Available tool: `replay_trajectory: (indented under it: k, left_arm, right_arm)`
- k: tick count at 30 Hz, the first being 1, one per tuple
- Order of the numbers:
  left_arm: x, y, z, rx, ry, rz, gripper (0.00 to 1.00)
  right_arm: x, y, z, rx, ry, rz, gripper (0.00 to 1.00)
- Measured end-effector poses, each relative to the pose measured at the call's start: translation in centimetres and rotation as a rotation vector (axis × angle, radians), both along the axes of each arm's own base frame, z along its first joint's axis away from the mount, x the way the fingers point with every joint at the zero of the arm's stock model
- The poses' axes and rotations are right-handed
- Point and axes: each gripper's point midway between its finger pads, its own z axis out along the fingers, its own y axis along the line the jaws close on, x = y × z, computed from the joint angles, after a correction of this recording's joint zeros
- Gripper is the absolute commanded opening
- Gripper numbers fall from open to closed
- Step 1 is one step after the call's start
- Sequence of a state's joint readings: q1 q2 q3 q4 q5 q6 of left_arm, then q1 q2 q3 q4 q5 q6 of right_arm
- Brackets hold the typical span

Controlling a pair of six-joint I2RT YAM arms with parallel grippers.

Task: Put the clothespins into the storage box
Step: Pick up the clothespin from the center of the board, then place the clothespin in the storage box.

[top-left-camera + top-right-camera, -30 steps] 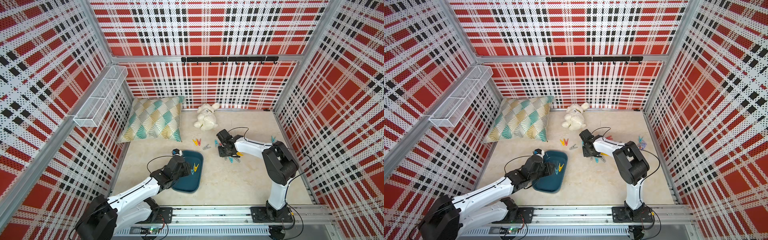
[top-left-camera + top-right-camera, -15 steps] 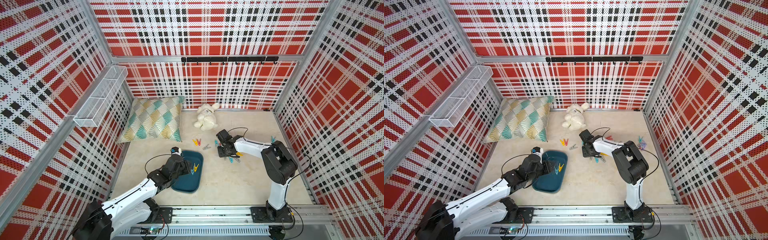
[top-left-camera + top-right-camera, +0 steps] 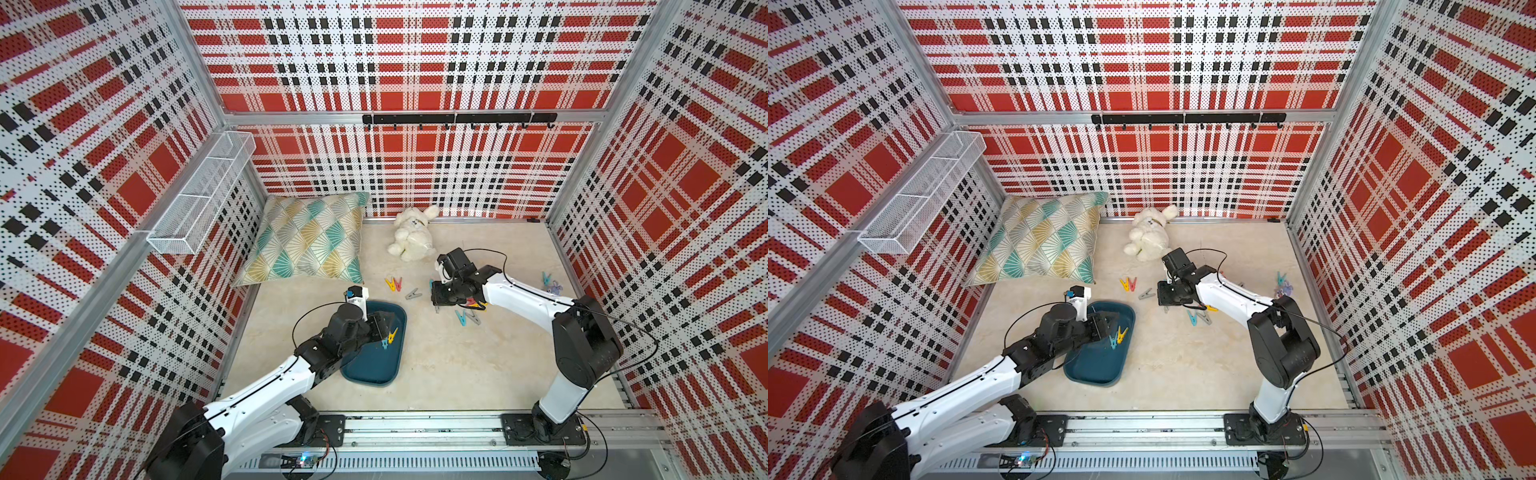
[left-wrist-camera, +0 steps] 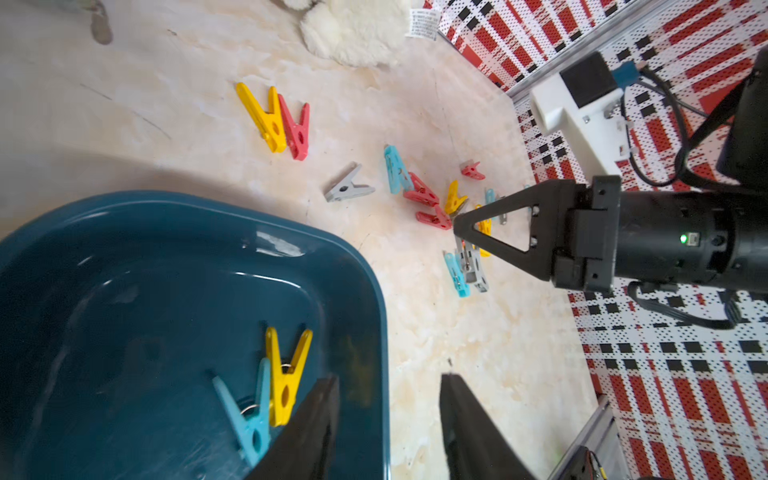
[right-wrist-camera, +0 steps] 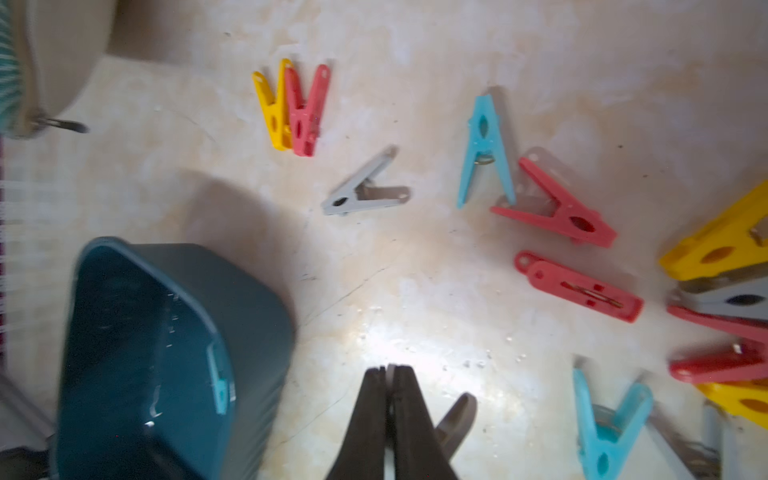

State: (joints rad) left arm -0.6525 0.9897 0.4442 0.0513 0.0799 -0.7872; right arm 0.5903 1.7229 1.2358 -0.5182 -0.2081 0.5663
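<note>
Nearest us, the left gripper (image 4: pixel 388 378) hung over the rim of the storage box (image 3: pixel 374 368), jaws apart with nothing between them. A yellow clothespin (image 4: pixel 286 374) and a light blue clothespin (image 4: pixel 249 419) lay touching inside the box. Farther out, the right gripper (image 5: pixel 386 370) was pinched shut on a grey clothespin (image 5: pixel 457 411) among loose clothespins (image 5: pixel 569 216) on the floor (image 3: pixel 457 374). Beyond those we saw a pillow (image 3: pixel 307 241) and a plush toy (image 3: pixel 411 239).

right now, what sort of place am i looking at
Probably a mock home corner inside a robot test cell: plaid perforated walls, a patterned pillow and white plush toy, and a metal mounting rail.
</note>
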Motion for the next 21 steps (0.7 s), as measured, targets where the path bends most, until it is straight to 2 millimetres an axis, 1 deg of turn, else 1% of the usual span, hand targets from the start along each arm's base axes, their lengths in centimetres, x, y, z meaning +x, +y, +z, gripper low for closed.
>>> replay_trajectory:
  k: [4,8,11,16,21]
  left_arm:
    - [0.0,-1.0,0.1,-0.021,-0.008,-0.032,0.47]
    - [-0.2,-1.8,-0.2,-0.024,0.000,-0.064,0.47]
    - [-0.1,-2.4,0.0,-0.036,-0.006,-0.079,0.47]
    - [0.1,-3.1,0.6,-0.065,-0.018,-0.097,0.47]
    - [0.3,-3.7,1.4,-0.108,-0.030,-0.109,0.47]
  right_arm:
    - [-0.3,1.9,1.7,0.115,0.027,0.028,0.00]
    - [-0.9,3.5,2.8,0.207,0.065,0.052,0.00]
    - [-1.5,4.5,3.4,0.260,0.087,0.068,0.00]
    - [-2.7,6.6,4.6,0.312,0.105,0.108,0.00]
    - [-3.4,8.3,6.0,0.350,0.097,0.142,0.00]
